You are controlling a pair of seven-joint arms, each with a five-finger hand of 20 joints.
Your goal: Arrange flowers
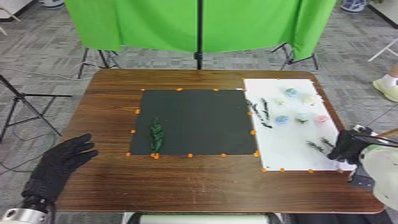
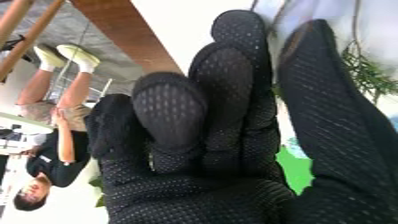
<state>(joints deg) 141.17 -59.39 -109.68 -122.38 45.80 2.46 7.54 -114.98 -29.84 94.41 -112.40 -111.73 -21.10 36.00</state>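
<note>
I judge the dark green sprig point(image 1: 156, 135) on the black sheet point(image 1: 200, 120) begins the arrangement, while pale flowers point(image 1: 282, 119) wait on the white sheet point(image 1: 289, 157). My right robot hand point(image 1: 352, 145), low and closing, suits reaching the near sprigs point(image 1: 315, 146); my left robot hand point(image 1: 64, 159) hangs open, empty, aside. The head view gives me layout; the right wrist view, fine leaves point(image 2: 366, 71).

Room between green sprig point(image 1: 157, 134) and dark stems point(image 1: 266, 108); flowers point(image 1: 282, 119) obstruct beyond.

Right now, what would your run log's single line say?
Flower arranging | dark green leafy sprig on rectangular black mat | pale round flowers on white rectangular sheet | black-gloved left hand open | right hand at sheet's right edge
</note>
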